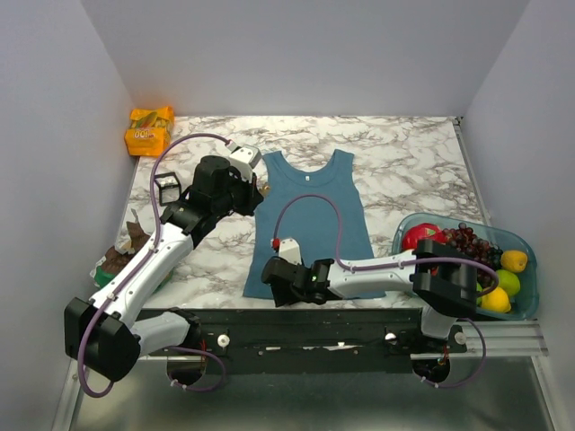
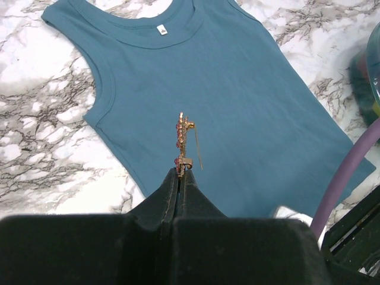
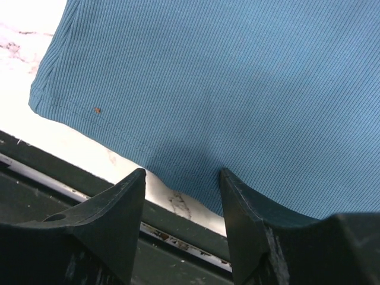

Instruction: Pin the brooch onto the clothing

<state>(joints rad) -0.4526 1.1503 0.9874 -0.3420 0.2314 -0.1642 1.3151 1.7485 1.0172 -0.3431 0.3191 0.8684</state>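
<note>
Teal-blue ribbed fabric fills the middle of the top view: the clothing (image 1: 310,224) lies flat on the marble table (image 1: 404,162), scoop neck toward the top of the frame, white neck label (image 1: 306,179) showing, hem toward the bottom edge; the brooch (image 2: 183,145) is not on it but in the left gripper (image 2: 180,175), whose jaws are pressed fully together on the brooch's lower end; in the left wrist view the brooch stands edge-on above the fingertips, gold with pink-red stones, its thin gold pin swung out to the right; the garment lies behind it, and whether pin and cloth touch cannot be told. In the top view the left gripper (image 1: 254,190) sits at the upper left of the garment, by the shoulder strap on that side.

The right gripper (image 1: 272,269) is at the lower-left corner of the garment, near the table's front edge; in the right wrist view its black fingers (image 3: 127,196) stand partly apart with nothing between them, the hem just beyond the tips; contact with the cloth cannot be told.

An orange snack bag (image 1: 149,130) lies at the upper left; a small black-framed clear box (image 1: 167,188) stands just left of the left gripper; a teal bowl (image 1: 530,269) at the right edge holds grapes (image 1: 472,241), an apple (image 1: 420,236) and lemons (image 1: 497,299).
</note>
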